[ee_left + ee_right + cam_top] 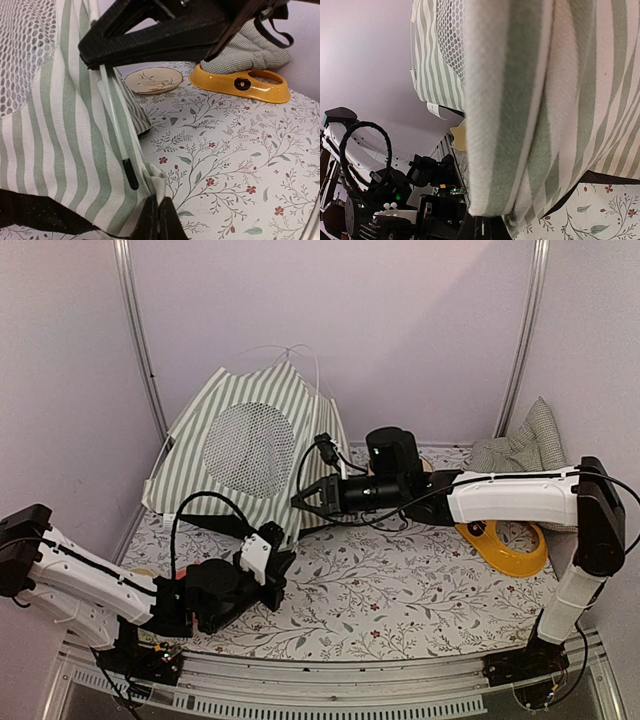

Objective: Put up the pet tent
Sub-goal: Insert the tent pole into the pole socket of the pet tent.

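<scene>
Rightward, yellow dish point(520, 565) and cushion point(525, 445); left pincer point(160, 220), right pincer point(303, 500) tight on the pet tent point(290, 400).

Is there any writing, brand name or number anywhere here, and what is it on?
No text can be read.
The pet tent has a small white tag, but any print on it is too blurred.
The yellow ring bears a dark mark, too small to make out.

You have the pet tent point(250, 455) at the counter's point(400, 590) back left, the cushion point(525, 445) at back right. The ring stand point(510, 555) lies before the cushion, the saucer point(153, 80) between stand and tent.
</scene>
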Controlling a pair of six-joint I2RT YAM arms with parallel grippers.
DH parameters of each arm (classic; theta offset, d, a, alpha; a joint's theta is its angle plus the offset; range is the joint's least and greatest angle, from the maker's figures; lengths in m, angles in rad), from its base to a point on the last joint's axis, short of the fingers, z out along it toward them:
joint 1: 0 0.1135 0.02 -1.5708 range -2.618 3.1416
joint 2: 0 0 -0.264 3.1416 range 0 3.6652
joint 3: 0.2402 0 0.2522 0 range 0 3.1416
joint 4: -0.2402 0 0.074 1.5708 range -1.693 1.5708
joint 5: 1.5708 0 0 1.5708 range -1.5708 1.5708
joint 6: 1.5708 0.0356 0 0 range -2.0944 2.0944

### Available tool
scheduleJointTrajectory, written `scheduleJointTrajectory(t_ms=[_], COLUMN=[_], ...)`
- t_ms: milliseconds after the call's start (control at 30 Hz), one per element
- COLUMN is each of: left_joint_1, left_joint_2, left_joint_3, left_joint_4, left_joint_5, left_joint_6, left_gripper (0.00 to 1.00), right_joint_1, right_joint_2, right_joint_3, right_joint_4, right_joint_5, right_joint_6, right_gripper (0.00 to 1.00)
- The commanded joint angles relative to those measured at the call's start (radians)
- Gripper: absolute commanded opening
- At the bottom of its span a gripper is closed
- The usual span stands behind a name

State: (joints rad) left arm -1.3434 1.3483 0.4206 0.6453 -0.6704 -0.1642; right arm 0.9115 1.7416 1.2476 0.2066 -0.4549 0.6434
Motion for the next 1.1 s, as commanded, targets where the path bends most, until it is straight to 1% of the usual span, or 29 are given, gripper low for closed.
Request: scheduleJointTrajectory(t_ms=[0,133,333,900,1067], left_joint_1=[-0.056,-0.057,-0.057,-0.058,-0.058], left_joint_2=[0.044,0.041,0.035,0.093,0.085], left_joint_3=[-0.069,-0.076,-0.073,-0.042,-0.036], left_joint_4=[-0.177,-0.179,-0.181,-0.188,-0.196], left_joint_5=[0.095,0.088,0.092,0.13,0.128], left_joint_6=[-0.016,-0.03,-0.021,-0.02,-0.015], left_gripper=[0.0,0.0,0.0,0.0,0.0], right_joint_1=[-0.089,-0.113,-0.118,-0.118,-0.118], right_joint_2=[-0.115,-0.141,-0.138,-0.097,-0.079], right_joint_3=[0.012,-0.028,-0.03,0.028,0.035], right_joint_4=[0.214,0.217,0.219,0.265,0.265], right_joint_5=[0.175,0.176,0.172,0.119,0.125], right_joint_6=[-0.019,-0.012,-0.009,0.036,0.035], right_gripper=[0.0,0.0,0.0,0.0,0.0])
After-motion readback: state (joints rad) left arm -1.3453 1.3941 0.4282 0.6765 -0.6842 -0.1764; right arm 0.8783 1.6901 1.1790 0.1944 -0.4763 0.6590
